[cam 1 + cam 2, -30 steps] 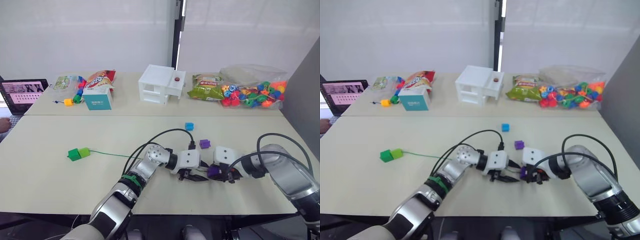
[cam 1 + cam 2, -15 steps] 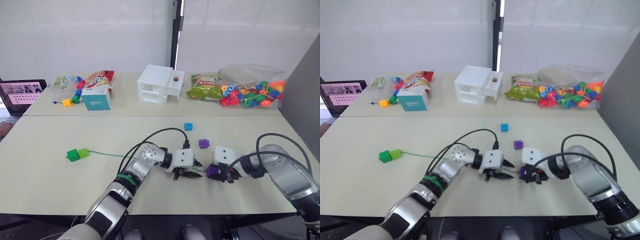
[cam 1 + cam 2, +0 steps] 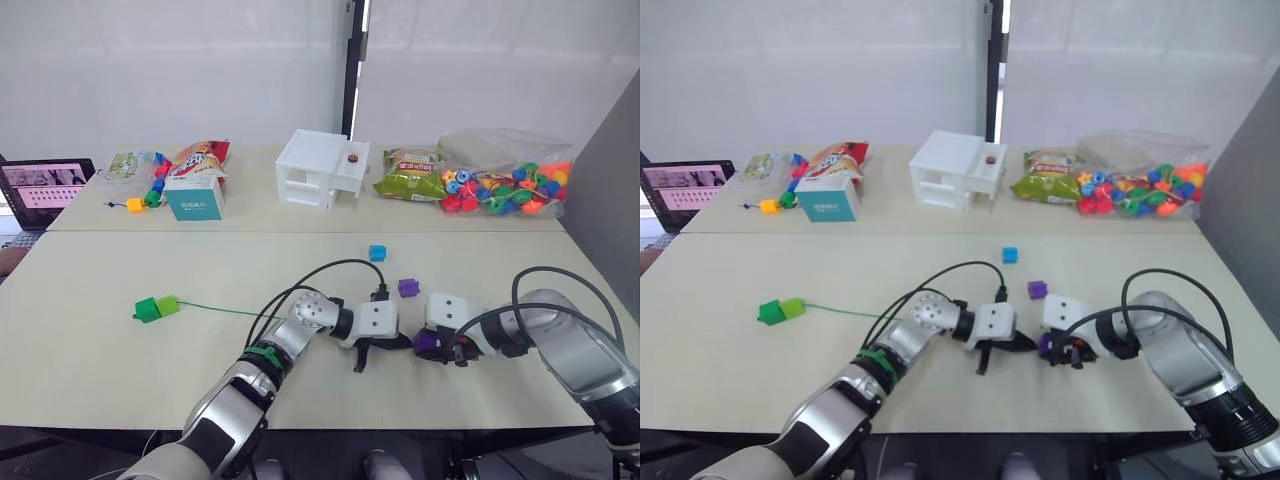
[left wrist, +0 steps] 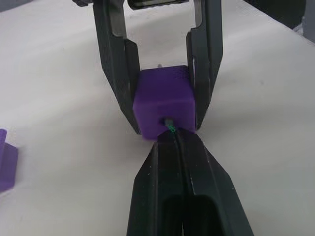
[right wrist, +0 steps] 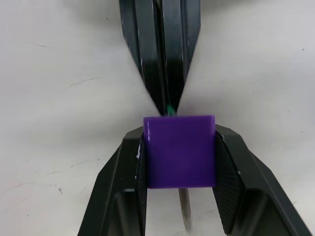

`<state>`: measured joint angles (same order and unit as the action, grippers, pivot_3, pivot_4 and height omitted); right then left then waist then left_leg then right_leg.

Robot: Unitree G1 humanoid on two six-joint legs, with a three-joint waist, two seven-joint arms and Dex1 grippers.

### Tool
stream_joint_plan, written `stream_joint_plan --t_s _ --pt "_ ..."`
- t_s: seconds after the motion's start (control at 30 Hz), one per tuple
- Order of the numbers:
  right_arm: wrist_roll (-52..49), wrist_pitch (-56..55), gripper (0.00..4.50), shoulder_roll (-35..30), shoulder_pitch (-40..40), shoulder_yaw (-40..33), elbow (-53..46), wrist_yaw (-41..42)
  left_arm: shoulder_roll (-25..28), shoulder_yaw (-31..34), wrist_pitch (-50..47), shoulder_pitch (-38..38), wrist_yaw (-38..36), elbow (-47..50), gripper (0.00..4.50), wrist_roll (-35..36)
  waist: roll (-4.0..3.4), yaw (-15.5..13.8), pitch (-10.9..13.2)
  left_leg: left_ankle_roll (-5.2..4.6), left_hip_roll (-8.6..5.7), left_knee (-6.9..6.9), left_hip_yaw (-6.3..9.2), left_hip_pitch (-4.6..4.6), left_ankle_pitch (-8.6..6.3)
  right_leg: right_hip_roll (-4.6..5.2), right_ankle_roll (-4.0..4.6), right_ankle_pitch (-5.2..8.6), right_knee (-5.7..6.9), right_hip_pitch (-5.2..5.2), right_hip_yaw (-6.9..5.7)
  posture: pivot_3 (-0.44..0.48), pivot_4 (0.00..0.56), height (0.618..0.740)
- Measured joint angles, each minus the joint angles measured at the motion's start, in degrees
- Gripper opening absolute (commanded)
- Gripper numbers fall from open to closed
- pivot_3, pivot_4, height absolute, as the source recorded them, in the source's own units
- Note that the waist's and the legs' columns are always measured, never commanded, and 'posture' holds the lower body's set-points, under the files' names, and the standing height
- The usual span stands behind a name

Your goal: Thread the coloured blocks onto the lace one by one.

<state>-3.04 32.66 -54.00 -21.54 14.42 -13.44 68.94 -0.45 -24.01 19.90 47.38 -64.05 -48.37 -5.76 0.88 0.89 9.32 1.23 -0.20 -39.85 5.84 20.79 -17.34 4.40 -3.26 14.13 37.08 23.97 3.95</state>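
Near table [image 3: 90, 330]: pale cream top, right in front.
Far table [image 3: 260, 215]: same colour, pushed against the back edge of the near table.
Wall [image 3: 170, 70]: plain white, behind the far table.
Dark post [image 3: 352, 65]: thin, stands up behind the far table, splits the wall.
Grey panel [image 3: 612, 170]: to the right of the far table.

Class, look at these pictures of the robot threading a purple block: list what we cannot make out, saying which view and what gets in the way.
- Lace tip: left wrist view shows it at the purple cube's hole; its depth inside is hidden by the cube.
- Lace near the left tool: eye views, hidden under the left arm.
- Pale sliver below the cube: right wrist view, mostly hidden by the cube and right tool; possibly the tip.
- Laptop: cut off by the left eye view's edge.
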Motion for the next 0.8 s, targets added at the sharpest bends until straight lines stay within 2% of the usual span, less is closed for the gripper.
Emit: stream_joint_plan --t_s 0.1,0.4,0.5,0.57,0.67,0.7,0.8 --pt "-0.1 0.8 1.18 -0.3 0.7 -0.5 -0.8 -0.1 -0.6 0.1 0.0 0.3 0.1 -0.9 0.0 -0.2 0.0 -0.1 0.0 0.0 -0.02 -0.02 0.0 -0.01 0.0 0.02 0.0 0.0 -0.01 -0.04 0.0 0.0 0.15 0.74" --pt "-0.2 2.1 1.18 -0.1 1.4 -1.1 -1.8 -0.5 -0.5 1.1 -4.2 -0.9 -2.3 2.3 2.76 1.7 0.0 -0.2 0.0 0.0 -0.02 -0.01 0.01 0.0 0.0 0.02 0.0 0.0 -0.01 -0.03 0.0 0.0 0.15 0.74" --pt "-0.3 2.5 2.62 0.6 1.2 -1.1 -1.8 -0.8 1.2 2.3 -6.2 -1.0 -3.3 5.9 3.84 3.4 0.0 0.1 0.0 0.0 0.01 0.02 0.01 -0.01 0.0 -0.01 0.0 0.0 0.01 0.01 0.0 0.0 0.15 0.74" --pt "-0.5 2.7 3.19 0.6 1.1 -1.1 -1.8 -0.9 2.5 3.0 -6.9 -1.1 -3.6 7.7 4.43 3.8 0.0 0.1 0.0 0.0 0.01 0.03 0.02 -0.02 0.0 -0.01 0.0 0.0 0.01 0.01 0.0 0.0 0.15 0.74" --pt "-0.5 2.9 4.24 0.6 0.9 -1.1 -1.8 -0.8 4.2 4.0 -8.1 -1.2 -3.7 9.9 4.5 4.6 0.0 0.0 0.0 0.0 0.0 0.01 0.02 0.0 0.0 0.01 0.0 0.0 0.01 0.02 0.0 0.0 0.15 0.74" --pt "-0.6 3.0 4.45 0.6 0.8 -1.1 -1.9 -0.8 4.5 4.2 -8.3 -1.2 -3.7 10.4 4.5 5.0 0.0 -0.1 0.0 0.0 0.0 0.01 0.02 0.01 0.0 0.01 0.0 0.0 0.01 0.02 0.0 0.0 0.15 0.74" --pt "-2.4 4.9 4.45 0.2 0.9 -1.4 -2.8 -0.2 4.8 4.7 -8.7 -1.3 -3.7 11.3 4.5 5.7 0.0 -0.2 0.0 0.01 -0.02 -0.02 0.02 0.1 0.0 0.03 0.0 0.0 0.0 0.08 0.0 0.0 0.15 0.74"
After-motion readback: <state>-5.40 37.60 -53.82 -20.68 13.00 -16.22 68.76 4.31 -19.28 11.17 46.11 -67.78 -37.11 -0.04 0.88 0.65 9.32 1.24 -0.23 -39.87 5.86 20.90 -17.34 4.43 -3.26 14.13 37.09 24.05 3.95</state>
